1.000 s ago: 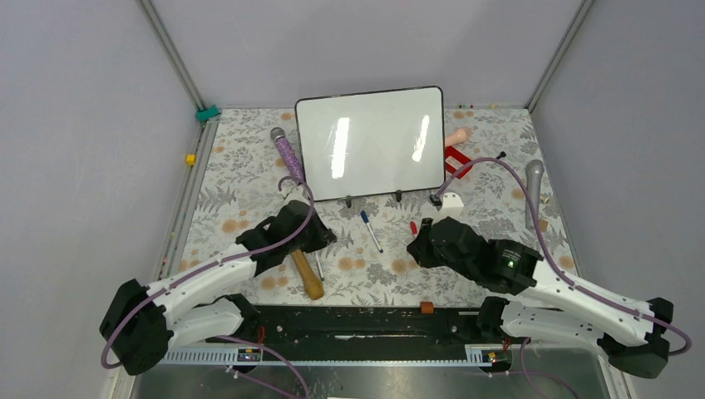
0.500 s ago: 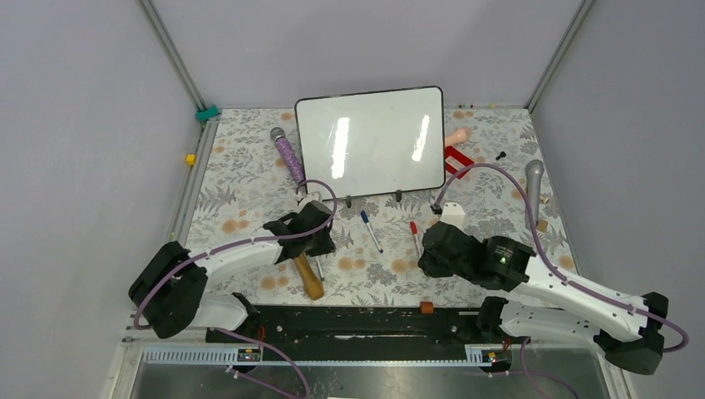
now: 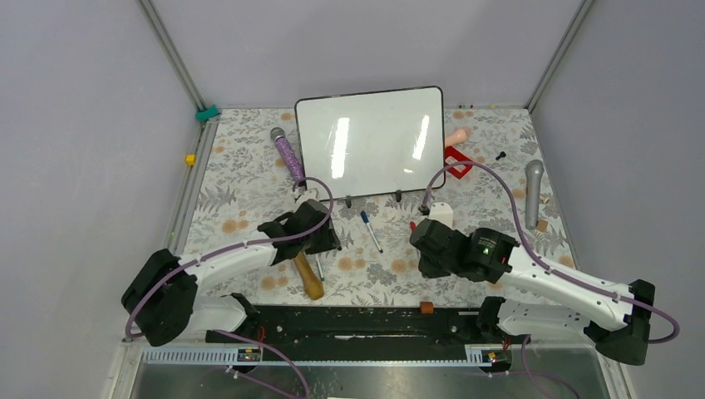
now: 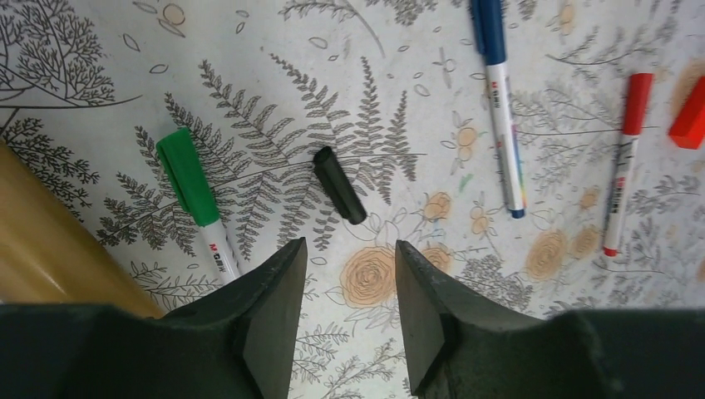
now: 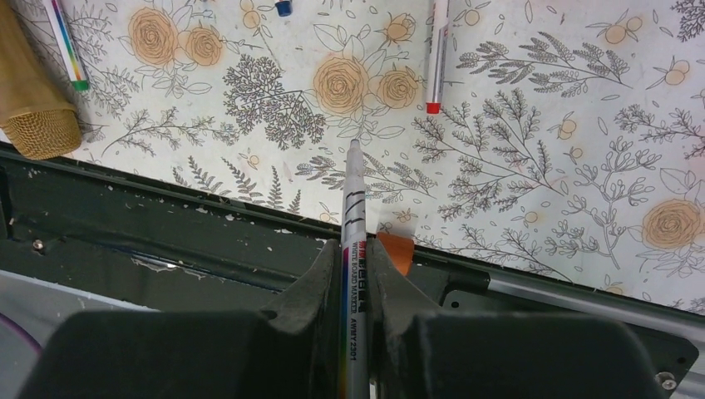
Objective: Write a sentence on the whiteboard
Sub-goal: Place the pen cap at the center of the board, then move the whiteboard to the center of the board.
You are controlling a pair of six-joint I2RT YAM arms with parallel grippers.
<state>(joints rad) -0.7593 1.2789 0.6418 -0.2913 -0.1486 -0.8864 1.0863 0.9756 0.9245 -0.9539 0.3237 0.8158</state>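
The big glossy white rectangular whiteboard [image 3: 370, 143] with the thin black frame stands on its little feet at the far middle of the floral tablecloth [image 3: 241, 166]. Right gripper [image 5: 353, 258] is clamped on a slim white marker pen [image 5: 352, 199]. Left gripper [image 4: 345, 274] has its jaws apart with nothing between them, right behind a small black cap [image 4: 339, 184], with a green-capped white marker [image 4: 198, 199] just beside it.
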